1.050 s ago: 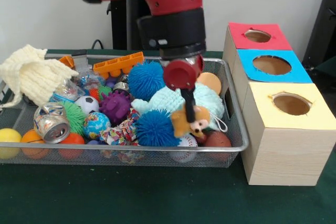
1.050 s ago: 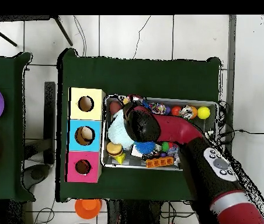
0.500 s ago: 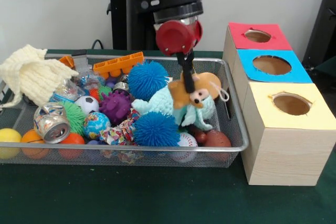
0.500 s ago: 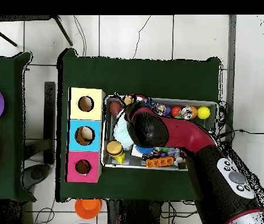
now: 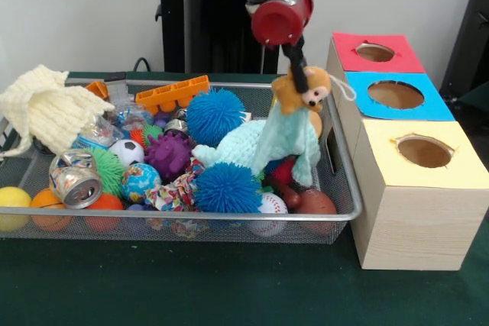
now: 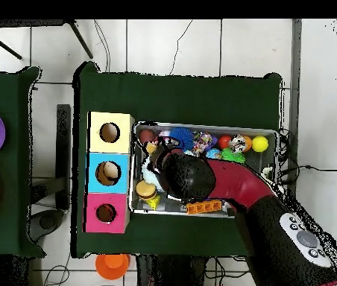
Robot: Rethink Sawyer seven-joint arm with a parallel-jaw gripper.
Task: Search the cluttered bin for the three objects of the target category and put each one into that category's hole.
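My gripper [image 5: 299,72] hangs above the right end of the wire bin [image 5: 229,217], shut on a small brown plush animal [image 5: 307,89]. A light teal knitted cloth [image 5: 284,139] clings under the plush and trails down into the bin. Just right of the plush stand three wooden boxes with holes: red [image 5: 374,52], blue [image 5: 395,95] and yellow [image 5: 424,152]. In the overhead view the arm [image 6: 201,177] covers the gripper and plush; the yellow [image 6: 109,132], blue [image 6: 108,173] and red [image 6: 106,213] holes lie left of the bin [image 6: 270,132].
The bin holds blue spiky balls [image 5: 213,114] [image 5: 226,187], a purple spiky ball [image 5: 166,154], a crushed can [image 5: 75,179], a cream knitted cloth [image 5: 46,108], an orange toy block [image 5: 172,93], a baseball [image 5: 267,205] and a brown football [image 5: 316,202].
The gripper has risen and shifted right toward the boxes, lifting the brown plush out of the pile. The teal cloth came up with it and now hangs stretched.
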